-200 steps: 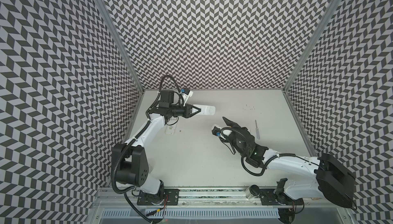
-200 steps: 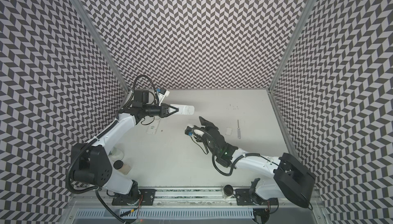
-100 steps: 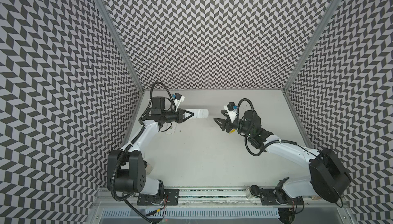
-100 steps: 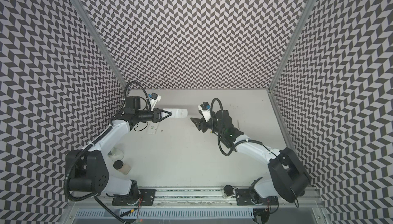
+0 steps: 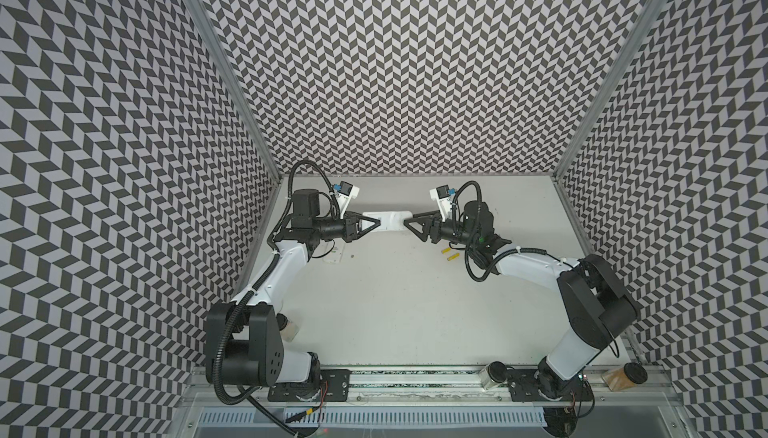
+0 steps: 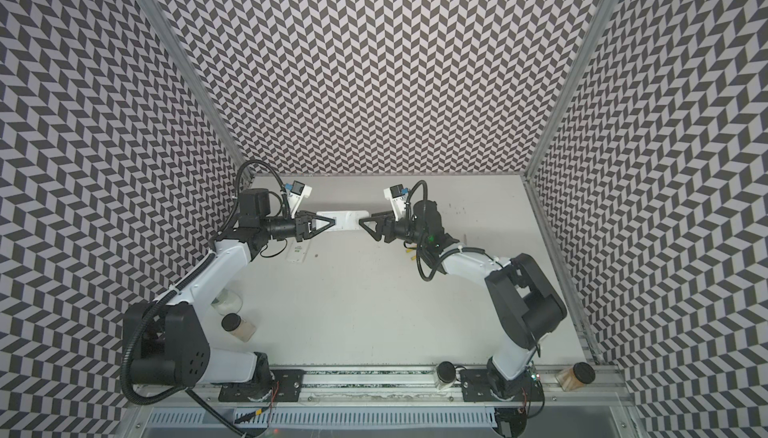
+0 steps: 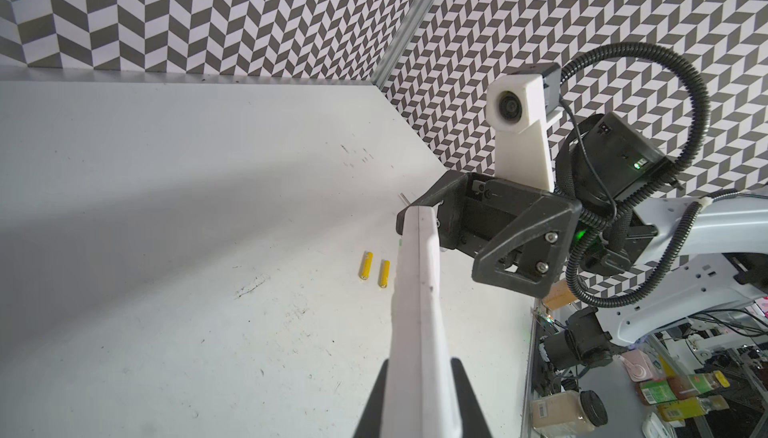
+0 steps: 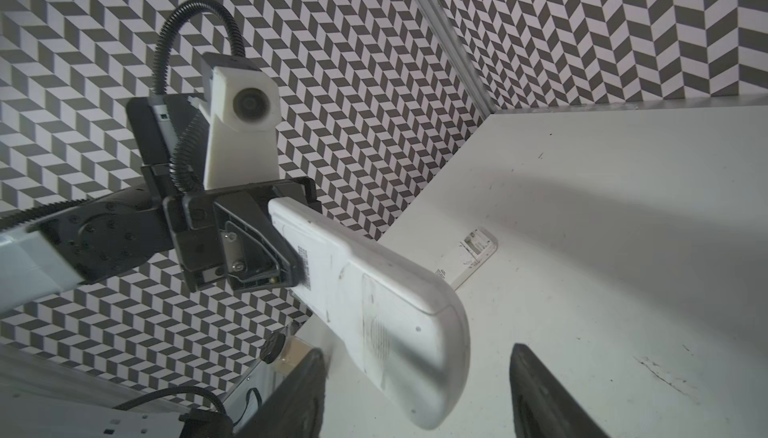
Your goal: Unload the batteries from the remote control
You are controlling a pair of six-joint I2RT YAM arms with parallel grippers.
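Note:
My left gripper [image 5: 375,224] [image 6: 330,224] [image 7: 419,367] is shut on one end of the white remote control [image 5: 388,222] [image 6: 344,220] [image 7: 417,311] and holds it level above the back of the table. My right gripper [image 5: 409,225] [image 6: 363,224] [image 8: 415,350] faces it, open, with a jaw on either side of the remote's [image 8: 374,303] free end and a gap on the right side. Two yellow batteries [image 5: 449,253] [image 6: 411,253] [image 7: 374,269] lie side by side on the table under the right wrist.
A small flat white piece with a printed label [image 5: 334,255] [image 6: 298,251] [image 8: 473,255] lies on the table below the left gripper. Jars stand by the left arm's base [image 6: 239,326] and along the front rail [image 6: 444,373] [image 6: 577,375]. Patterned walls close three sides.
The right arm moved a little toward the back of the table, to the remote's free end, and its jaws opened wider. The left gripper kept the remote about where it was.

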